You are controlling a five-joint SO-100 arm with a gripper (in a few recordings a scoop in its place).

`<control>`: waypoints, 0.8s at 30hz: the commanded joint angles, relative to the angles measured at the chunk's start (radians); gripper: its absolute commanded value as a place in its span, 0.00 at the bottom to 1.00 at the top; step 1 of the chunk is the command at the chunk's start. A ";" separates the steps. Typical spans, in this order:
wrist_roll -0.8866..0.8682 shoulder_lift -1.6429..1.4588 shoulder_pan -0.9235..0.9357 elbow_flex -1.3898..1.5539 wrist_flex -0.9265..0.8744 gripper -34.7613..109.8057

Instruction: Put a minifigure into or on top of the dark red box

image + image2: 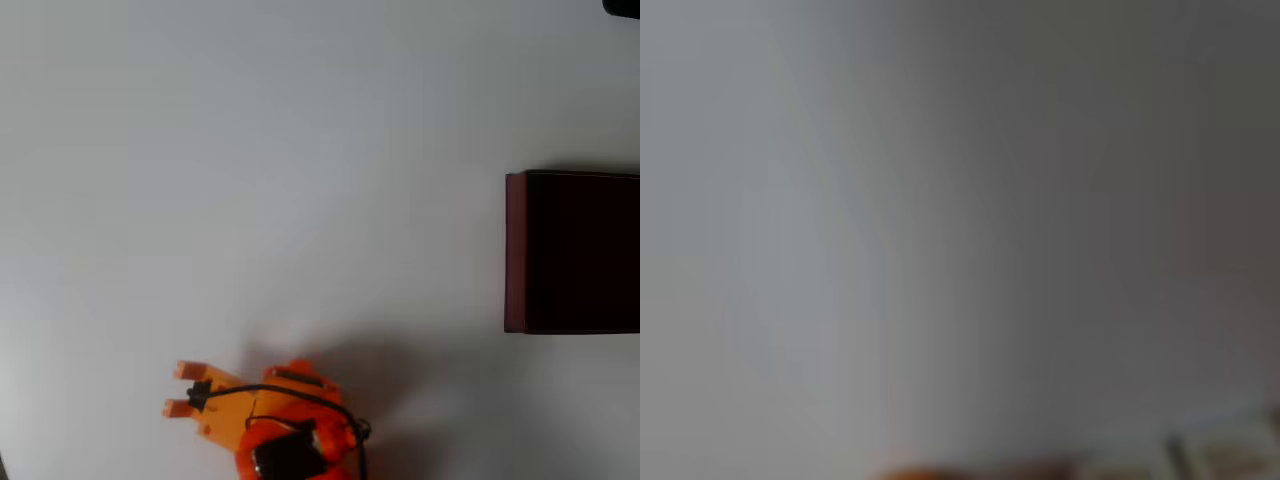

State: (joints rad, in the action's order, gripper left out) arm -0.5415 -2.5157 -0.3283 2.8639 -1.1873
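Orange plastic, the two-fingered pincer (pixel 180 389) lies low at the bottom of the overhead view, its tips apart and holding nothing, well apart from the dark red rectangular box (pixel 515 250) at the right edge. No minifigure can be made out on the white table (pixel 300 180). Judged step: still searching; next, find the figure.

White table (pixel 250 150) w/ dark red box (pixel 516 250) sitting on it at right edge, overhead view.
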 commanded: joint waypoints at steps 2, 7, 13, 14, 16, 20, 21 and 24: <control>-0.015 -0.064 0.008 0.017 -0.026 0.34; -0.020 -0.064 0.006 0.018 -0.028 0.31; -0.023 -0.064 0.005 0.018 -0.029 0.28; -0.025 -0.064 0.005 0.018 -0.029 0.28; -0.026 -0.064 0.005 0.018 -0.029 0.27; -0.028 -0.064 0.002 0.018 -0.029 0.27; -0.029 -0.064 0.002 0.018 -0.029 0.26; -0.025 -0.087 -0.008 0.014 -0.025 0.26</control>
State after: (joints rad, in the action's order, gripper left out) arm -0.5538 -2.5648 -0.3237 2.8808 -1.2026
